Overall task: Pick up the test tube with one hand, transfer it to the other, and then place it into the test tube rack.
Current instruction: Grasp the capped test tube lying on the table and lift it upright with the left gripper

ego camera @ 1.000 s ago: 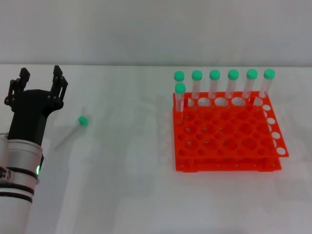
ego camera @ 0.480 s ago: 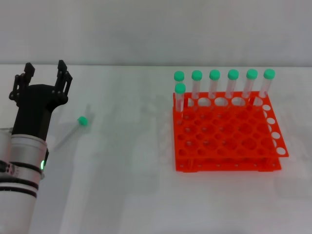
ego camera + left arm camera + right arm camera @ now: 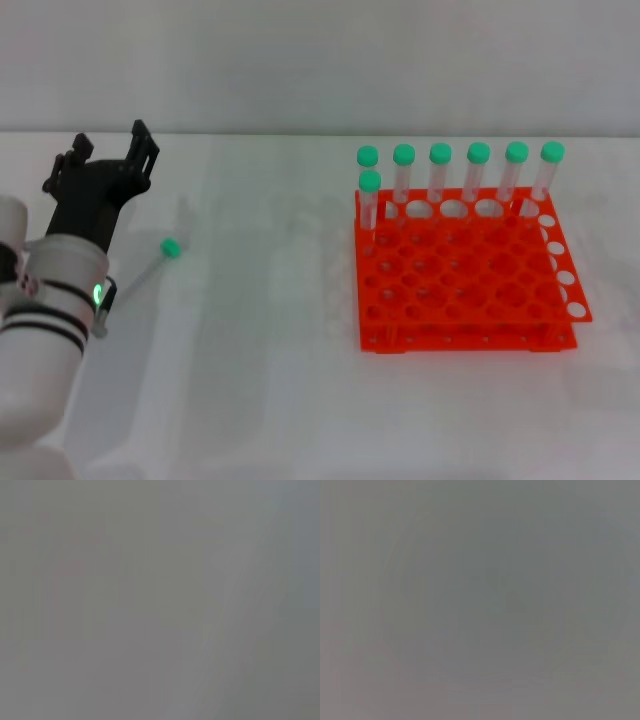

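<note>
Left gripper agape — beside test tube

Head view: bright, even, diffuse lighting over the white surface, which appears washed out. Shadows are faint and soft. The arm at 8 o'clock is slightly blurred. Both wrist views render as uniform grey haze, fully defocused, with no discernible detail.
</note>
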You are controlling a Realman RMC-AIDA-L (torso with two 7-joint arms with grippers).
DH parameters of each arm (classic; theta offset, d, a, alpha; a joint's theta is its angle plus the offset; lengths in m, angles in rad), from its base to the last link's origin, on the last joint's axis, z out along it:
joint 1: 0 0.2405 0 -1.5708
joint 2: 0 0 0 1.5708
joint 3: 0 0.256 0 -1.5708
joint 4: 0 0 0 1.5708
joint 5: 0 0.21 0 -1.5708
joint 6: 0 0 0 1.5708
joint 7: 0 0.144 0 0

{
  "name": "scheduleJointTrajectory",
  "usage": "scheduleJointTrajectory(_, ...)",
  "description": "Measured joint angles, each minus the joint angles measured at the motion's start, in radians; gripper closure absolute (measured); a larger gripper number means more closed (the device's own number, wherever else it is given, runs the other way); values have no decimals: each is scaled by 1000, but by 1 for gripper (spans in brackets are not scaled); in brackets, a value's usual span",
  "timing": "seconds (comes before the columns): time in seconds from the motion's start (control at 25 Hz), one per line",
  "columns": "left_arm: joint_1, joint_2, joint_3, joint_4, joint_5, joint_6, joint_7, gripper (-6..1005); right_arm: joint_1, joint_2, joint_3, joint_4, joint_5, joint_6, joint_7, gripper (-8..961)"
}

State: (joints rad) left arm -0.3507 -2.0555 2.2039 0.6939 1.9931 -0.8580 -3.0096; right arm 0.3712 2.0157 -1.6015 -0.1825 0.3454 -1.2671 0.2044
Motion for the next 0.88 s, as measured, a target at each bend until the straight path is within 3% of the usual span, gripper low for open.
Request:
scheduleJointTrajectory(0.16,18,17,-112,99,101,174,7,256,0,0,0,0,0,0,2,78)
scheduleJointTrajectory(0.28,33,17,-256,182,238,394,9,253,0,0,0,0,0,0,4,78)
scheduleJointTrajectory(0.6,31,-12,-529,347,464,851,37,250,2,0,0,0,0,0,6,78)
scheduleJointTrajectory(0.72,20,-16,-604,414,489,1050,82,248,2,0,0,0,0,0,6,78)
scheduleJointTrajectory(0.88,28,-19,-636,486,496,1161,138,246,3,0,0,0,0,0,6,78)
